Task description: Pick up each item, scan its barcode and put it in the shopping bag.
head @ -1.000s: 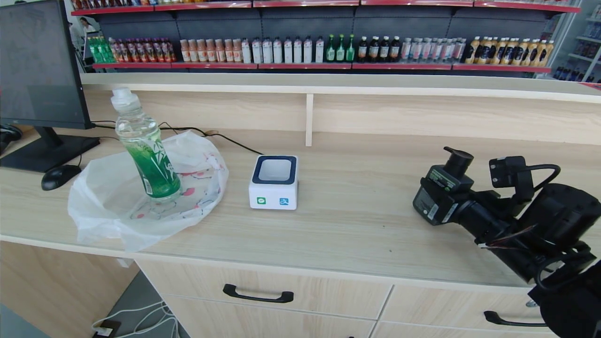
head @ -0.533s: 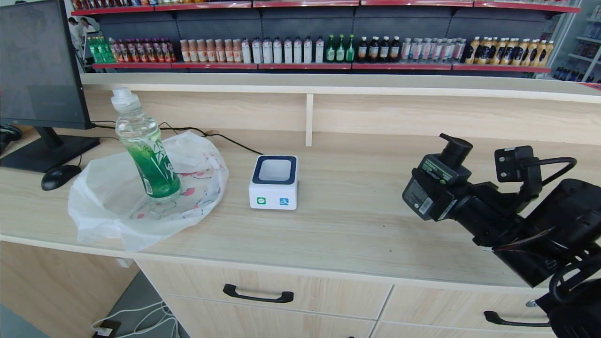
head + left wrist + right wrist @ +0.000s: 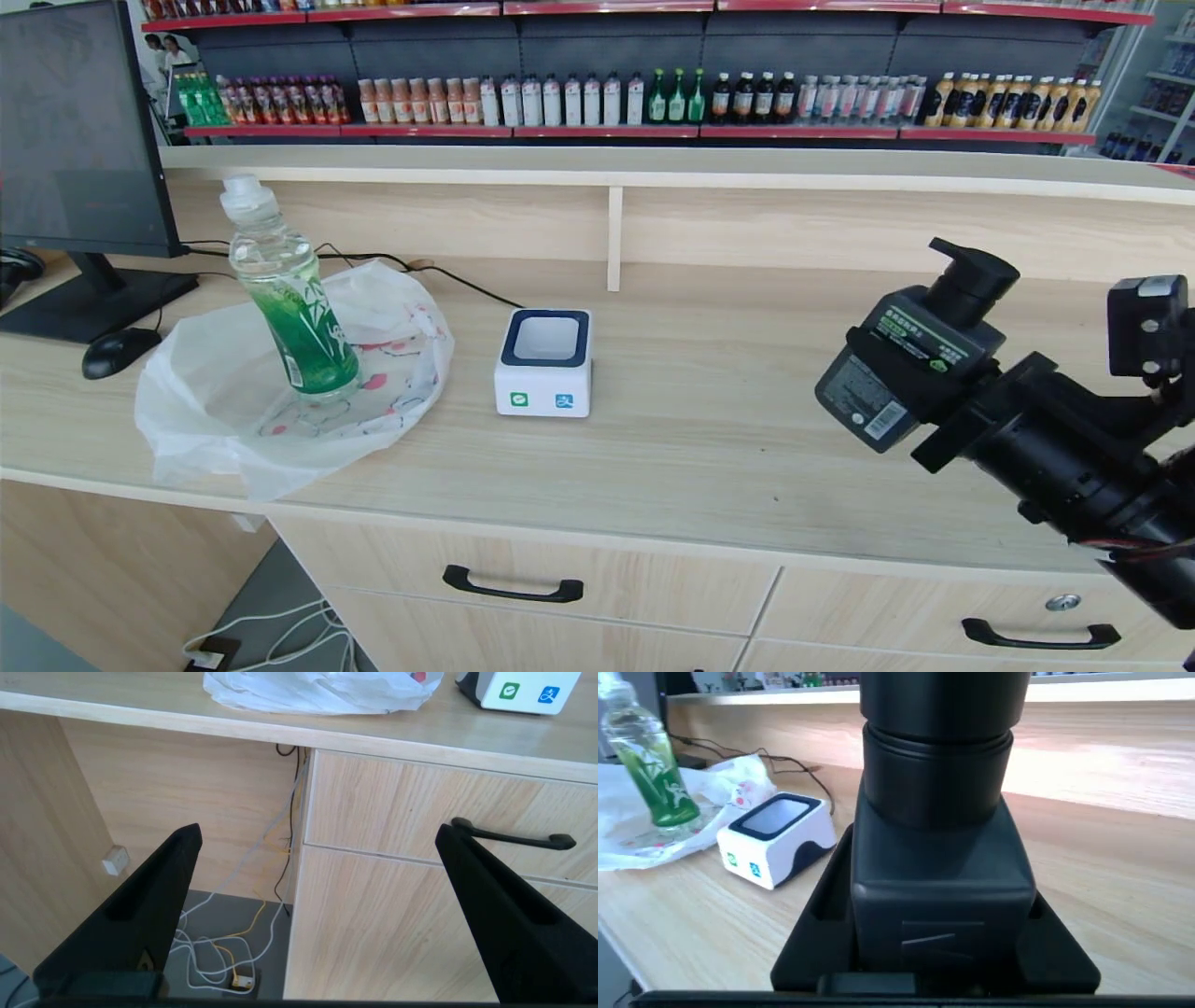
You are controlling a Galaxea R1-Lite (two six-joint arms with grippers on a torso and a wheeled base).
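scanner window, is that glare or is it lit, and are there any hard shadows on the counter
Head view: the scanner window is evenly pale; glare or own light, cannot tell. Right wrist view: it carries a bluish sheen, likely a reflection. Head view: shadows on the counter are soft and faint, none hard-edged.

Shop: drink shelves (image 3: 644, 98), checkout counter (image 3: 728, 439), barcode scanner (image 3: 544, 362).

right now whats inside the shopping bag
One clear bottle with a green label stands upright in the open shopping bag. Its bunched near edge could hide something small. The black pump bottle is outside it, in the right hand.
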